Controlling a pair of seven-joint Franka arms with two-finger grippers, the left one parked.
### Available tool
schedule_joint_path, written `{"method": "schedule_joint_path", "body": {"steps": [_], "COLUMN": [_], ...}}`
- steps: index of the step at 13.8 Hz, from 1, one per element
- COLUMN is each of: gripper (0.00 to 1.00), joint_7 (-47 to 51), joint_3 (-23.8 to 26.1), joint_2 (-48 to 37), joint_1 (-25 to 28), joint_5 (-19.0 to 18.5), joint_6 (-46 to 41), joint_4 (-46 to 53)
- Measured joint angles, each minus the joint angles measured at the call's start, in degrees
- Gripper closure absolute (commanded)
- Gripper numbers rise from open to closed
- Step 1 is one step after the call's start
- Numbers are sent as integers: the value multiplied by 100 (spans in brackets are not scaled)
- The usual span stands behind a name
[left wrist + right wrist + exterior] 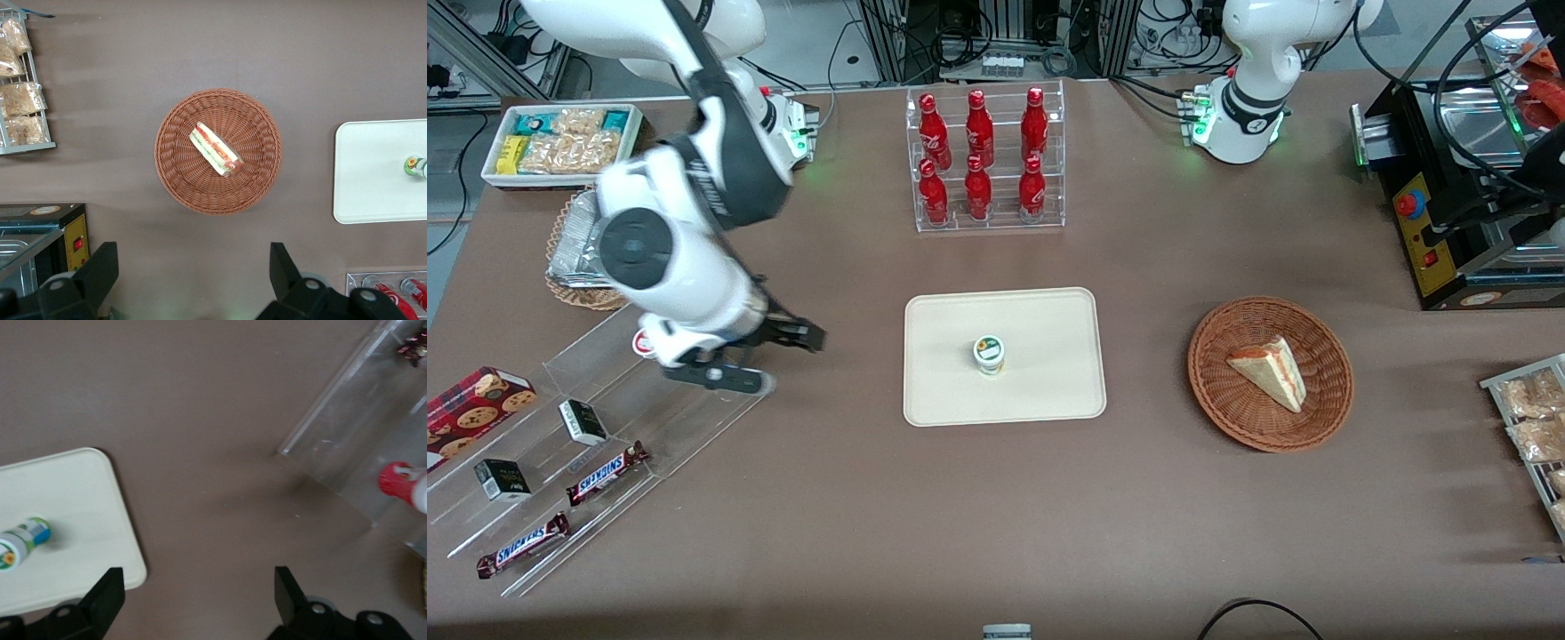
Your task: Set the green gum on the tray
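Observation:
The green gum (pixel 989 355), a small bottle with a white lid bearing a green mark, stands upright near the middle of the cream tray (pixel 1049 364). It also shows on the tray (pixel 73 500) in the right wrist view (pixel 19 542) and in the left wrist view (pixel 415 165). My right gripper (pixel 807 337) is open and empty, above the bare brown table between the tray and the clear acrylic shelf (pixel 605 418). Its fingers (pixel 107 593) stand wide apart over the tabletop, beside the tray's rounded corner.
A like bottle with a red-marked lid (pixel 643 342) sits on the acrylic shelf under my arm, also seen from the right wrist (pixel 399 482). The shelf holds Snickers bars (pixel 607 472) and small boxes. A rack of red bottles (pixel 985 160) and a wicker basket (pixel 1227 391) flank the tray.

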Motion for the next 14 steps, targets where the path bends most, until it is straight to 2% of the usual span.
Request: {"method": "schedule_joint_path", "body": {"steps": [3,6,9,14], "gripper": [0,0,0,0], "joint_7": [-865,-1333,-1545,-1573], "joint_3": [278,306,290,-21], "joint_2": [-482,-880,-1128,-1396], "joint_1": [-871,-1388,-1572,-1589], "joint_5": [0,0,0,0], "joint_6": [-336,-719,-1065,-1494], "joint_4": [-318,-549,-586,-490]}}
